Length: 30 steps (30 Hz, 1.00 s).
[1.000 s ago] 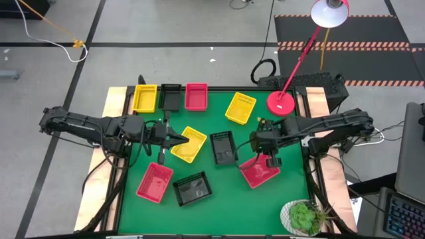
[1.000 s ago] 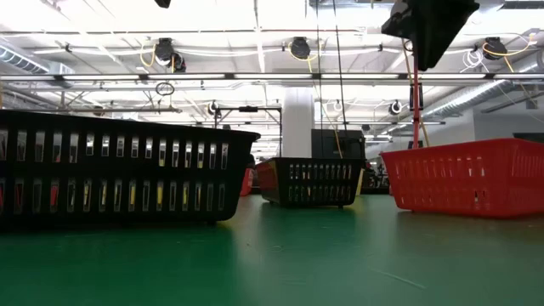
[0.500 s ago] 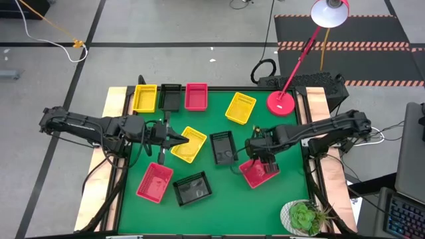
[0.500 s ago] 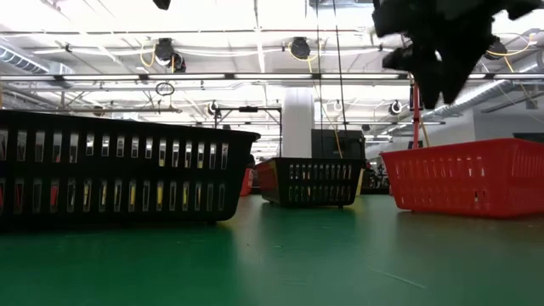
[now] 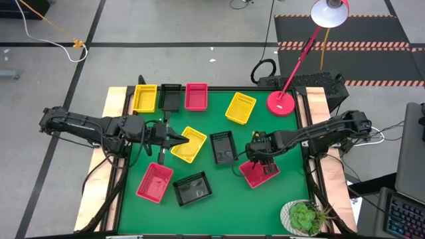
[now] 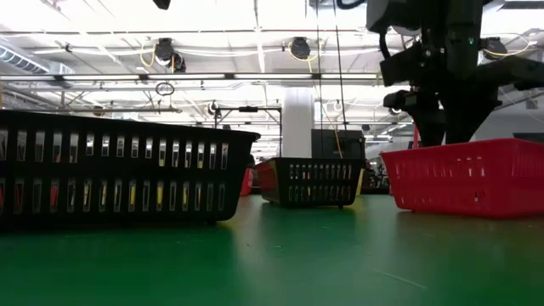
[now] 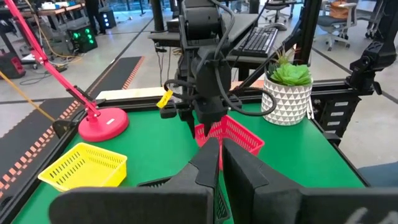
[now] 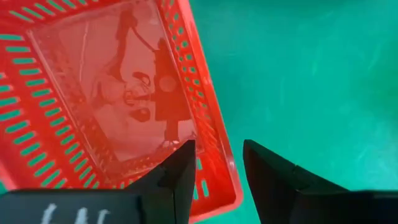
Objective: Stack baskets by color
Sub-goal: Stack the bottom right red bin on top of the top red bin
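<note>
My right gripper points down, open, over the pink-red basket at the near right. Its fingers stand on either side of one wall near a corner, one inside and one outside; I see no touch. My left gripper is shut and hangs level above the table beside a yellow basket, holding nothing. A black basket sits mid-table. At the near left are a pink-red basket and a black one. A yellow, a black and a pink-red basket line the far edge.
Another yellow basket rests at the far right, next to the round red lamp base. A potted plant stands at the near right corner. Bare green mat lies along the near edge.
My right gripper has come down onto the near-right pink-red basket, from well above it to the level of its rim, shifting slightly toward the table's left. The basket has stayed in place.
</note>
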Each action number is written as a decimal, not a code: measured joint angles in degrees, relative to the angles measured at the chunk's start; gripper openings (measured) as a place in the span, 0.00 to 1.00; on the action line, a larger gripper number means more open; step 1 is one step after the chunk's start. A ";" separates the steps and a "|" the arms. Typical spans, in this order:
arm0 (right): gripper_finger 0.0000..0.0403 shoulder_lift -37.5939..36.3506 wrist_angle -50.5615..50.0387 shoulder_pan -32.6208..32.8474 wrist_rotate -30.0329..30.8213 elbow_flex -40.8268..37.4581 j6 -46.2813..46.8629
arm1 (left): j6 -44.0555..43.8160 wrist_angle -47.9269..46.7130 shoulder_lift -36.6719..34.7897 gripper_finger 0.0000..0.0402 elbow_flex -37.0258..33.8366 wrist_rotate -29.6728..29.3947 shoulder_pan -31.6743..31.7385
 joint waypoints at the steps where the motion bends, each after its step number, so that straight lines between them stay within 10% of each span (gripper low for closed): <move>1: 0.32 0.00 0.34 -0.02 -0.09 -0.37 -0.01 | -0.46 0.00 0.00 0.06 0.00 0.00 0.00; 17: 0.03 -0.12 0.09 0.00 -0.14 -1.68 0.05 | -0.52 0.07 0.00 0.06 0.00 -0.02 -0.66; 30: 0.02 -7.45 -3.44 0.00 -2.30 -0.22 4.05 | 0.41 0.02 0.00 0.06 0.00 -0.03 -0.66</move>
